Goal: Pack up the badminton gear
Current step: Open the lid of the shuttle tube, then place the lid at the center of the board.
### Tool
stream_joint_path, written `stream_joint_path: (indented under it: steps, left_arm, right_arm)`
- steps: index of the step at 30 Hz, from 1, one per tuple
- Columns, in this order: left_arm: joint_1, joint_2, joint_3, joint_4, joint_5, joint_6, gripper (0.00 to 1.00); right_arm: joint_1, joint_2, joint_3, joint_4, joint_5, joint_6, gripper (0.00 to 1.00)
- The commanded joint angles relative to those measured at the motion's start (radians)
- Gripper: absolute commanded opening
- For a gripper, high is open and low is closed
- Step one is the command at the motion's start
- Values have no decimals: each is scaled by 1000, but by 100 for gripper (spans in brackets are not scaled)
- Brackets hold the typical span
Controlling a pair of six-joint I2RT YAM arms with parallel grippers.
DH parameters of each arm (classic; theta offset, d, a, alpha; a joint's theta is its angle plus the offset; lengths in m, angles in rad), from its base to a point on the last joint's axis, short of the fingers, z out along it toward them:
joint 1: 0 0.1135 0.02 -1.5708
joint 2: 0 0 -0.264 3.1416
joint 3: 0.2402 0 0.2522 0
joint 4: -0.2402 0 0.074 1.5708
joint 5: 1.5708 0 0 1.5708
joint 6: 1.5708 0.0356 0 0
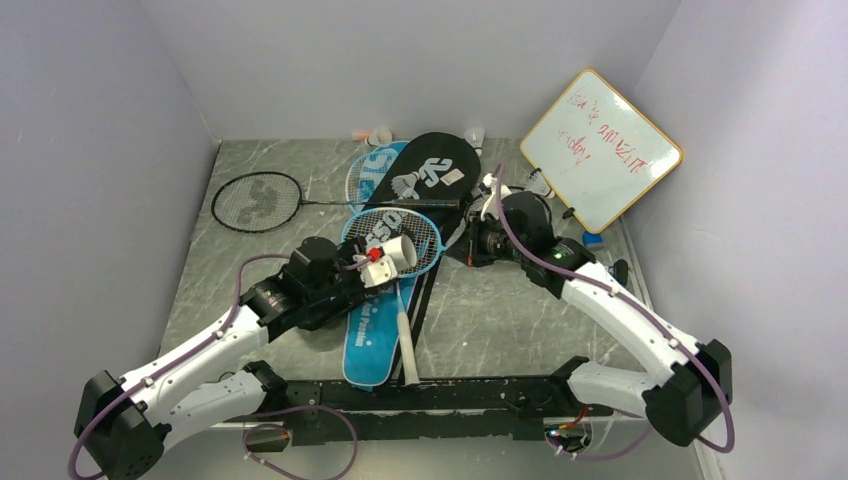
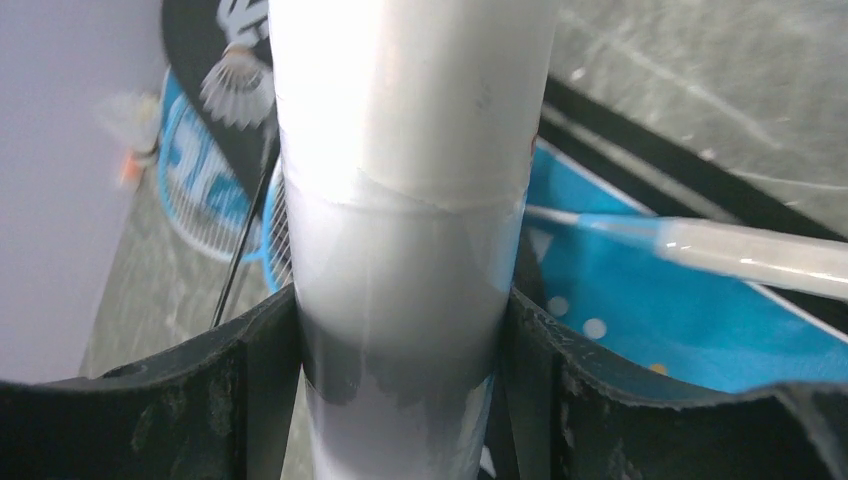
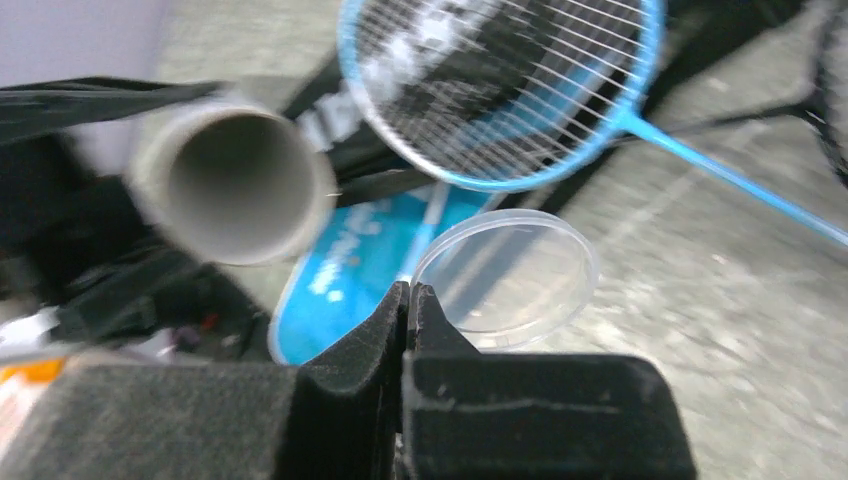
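Note:
My left gripper [image 2: 400,300] is shut on the long white tube [image 2: 400,170], one finger on each side, and holds it above the blue bag [image 1: 368,340]. The light-blue racket [image 1: 400,238] lies on that bag, its white handle [image 2: 750,255] pointing toward the near edge. The tube's open end [image 3: 235,180] faces my right gripper [image 3: 410,290], which is shut on the rim of a clear round lid [image 3: 510,270]. The black racket [image 1: 257,202] lies at the back left. A white shuttlecock [image 1: 405,182] rests on the black bag [image 1: 435,165].
An orange-rimmed whiteboard [image 1: 600,150] leans against the right wall. More shuttlecocks sit at the back wall [image 1: 475,135], [image 1: 380,133] and beside the right arm [image 1: 540,185]. Grey walls close in the marbled table [image 1: 500,320] on three sides.

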Motion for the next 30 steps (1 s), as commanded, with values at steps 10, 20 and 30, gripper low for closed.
stream_joint_path:
  steps: [10,20,30]
  left_arm:
    - [49,-174,-10,116,-459,-128,54]
    - [62,-251,-16,134,-430,-117,52]
    - [76,-313,-41,168,-355,-126,54]
  right_arm:
    - [34,243,-149,-9,480,35,1]
    - [36,223,-58,38,454,-48,56]
    - [43,392,168,166,455,-131,54]
